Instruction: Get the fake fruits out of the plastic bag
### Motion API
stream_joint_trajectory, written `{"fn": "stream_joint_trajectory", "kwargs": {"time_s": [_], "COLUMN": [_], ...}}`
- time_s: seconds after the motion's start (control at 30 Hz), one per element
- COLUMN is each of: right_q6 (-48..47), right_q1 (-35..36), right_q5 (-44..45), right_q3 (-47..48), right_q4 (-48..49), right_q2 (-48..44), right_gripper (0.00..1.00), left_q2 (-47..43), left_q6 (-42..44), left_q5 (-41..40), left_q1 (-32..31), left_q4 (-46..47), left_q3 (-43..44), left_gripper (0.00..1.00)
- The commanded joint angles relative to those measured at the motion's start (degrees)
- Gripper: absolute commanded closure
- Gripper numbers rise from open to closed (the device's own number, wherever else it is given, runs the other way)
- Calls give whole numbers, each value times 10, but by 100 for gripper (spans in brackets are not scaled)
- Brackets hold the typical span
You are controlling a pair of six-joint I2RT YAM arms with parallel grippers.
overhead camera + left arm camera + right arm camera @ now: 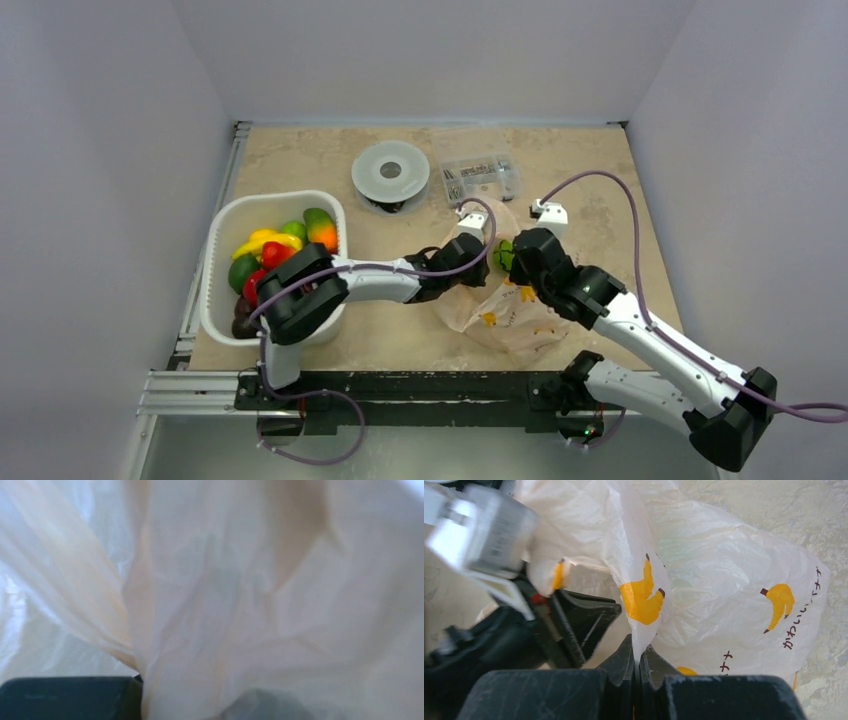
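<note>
Grip | right fingers (621,662) clamped on plastic bag (724,580) | left fingers (65,697) against bag film, spread cannot be told

From above, the light is even and diffuse, falling from overhead; the beige table (600,200) is bright without glare; soft, short shadows lie under the arms and at the near edge of the grey spool (391,172); the fake fruits (275,245) carry small highlights; focus is sharp throughout. The left wrist view is filled by the plastic bag (240,605), backlit, milky, low in contrast, out of focus, brightest at the left. In the right wrist view the banana prints (641,592) are crisp; the left arm's wrist camera (479,530), upper left, is blurred and washed out; the right gripper (639,655) is dark.
</note>
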Motion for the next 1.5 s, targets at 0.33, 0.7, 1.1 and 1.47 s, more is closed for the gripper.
{"fn": "stream_joint_trajectory", "kwargs": {"time_s": [0.33,0.7,1.1,1.47], "right_q6": [98,63,20,19], "right_q1": [1,1,-173,-397], "right_q5": [45,-24,-164,-518], "right_q3": [-68,-101,-13,-40], "right_q4": [34,110,171,289], "right_q2": [-61,-135,-84,155], "right_gripper": [88,12,10,35], "left_q2": [-165,-112,-78,-12], "left_q6": [6,-37,0,19], "left_q5": [-1,54,101,111], "left_q1": [10,10,22,24], "left_q4": [0,69,26,-54], "left_q3": [-76,-108,-16,90], "left_gripper": [97,75,30,0]}}
